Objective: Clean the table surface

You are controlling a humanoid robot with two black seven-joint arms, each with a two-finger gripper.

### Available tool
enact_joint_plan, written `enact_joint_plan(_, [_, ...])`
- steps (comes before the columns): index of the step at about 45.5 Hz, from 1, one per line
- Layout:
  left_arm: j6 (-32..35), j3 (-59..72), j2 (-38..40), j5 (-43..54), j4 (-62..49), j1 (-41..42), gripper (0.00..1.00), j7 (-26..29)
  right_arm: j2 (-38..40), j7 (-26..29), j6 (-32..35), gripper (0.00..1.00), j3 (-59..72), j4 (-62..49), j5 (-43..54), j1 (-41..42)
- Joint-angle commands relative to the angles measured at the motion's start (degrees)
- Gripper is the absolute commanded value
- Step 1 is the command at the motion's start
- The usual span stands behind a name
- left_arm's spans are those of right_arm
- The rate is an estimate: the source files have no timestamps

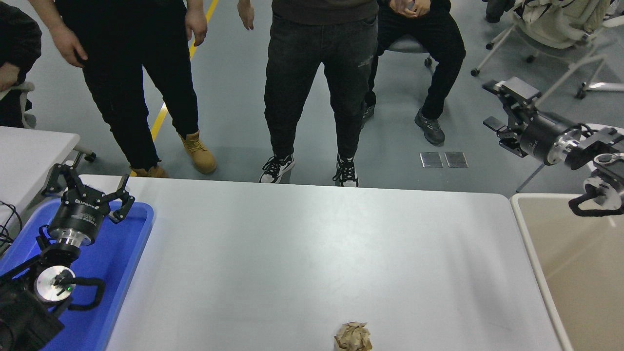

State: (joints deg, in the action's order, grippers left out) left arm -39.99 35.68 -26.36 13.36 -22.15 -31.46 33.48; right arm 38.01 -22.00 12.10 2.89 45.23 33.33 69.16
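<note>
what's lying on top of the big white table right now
Only a crumpled brown paper ball lies on the table surface, at its near edge, and a blue tray at the left. The rest of the top in view is bare. The picture's bottom edge cuts off the ball's underside and the table's nearest strip.

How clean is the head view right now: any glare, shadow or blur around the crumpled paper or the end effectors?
Head view: sharp overall, but with slight motion blur on the right end effector. The table surface shows a soft, diffuse sheen at its centre, not harsh glare. The crumpled paper is crisp but cut by the bottom edge. The left end effector is in focus.
</note>
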Motion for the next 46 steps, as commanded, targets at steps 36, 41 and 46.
enact_joint_plan(36, [0.0,0.0,0.0,0.0,0.0,0.0,1.0,0.0,-24.55,-0.15,15.58,0.98,20.75,11.82,29.86,15.48])
enact_joint_plan(41, [0.0,0.0,0.0,0.0,0.0,0.0,1.0,0.0,-27.1,-0.15,15.58,0.98,21.63,11.64,30.21,15.04])
enact_joint_plan(46, [0.0,0.0,0.0,0.0,0.0,0.0,1.0,0.0,-29.91,-0.24,15.58,0.98,22.95,11.64,30.3,14.25])
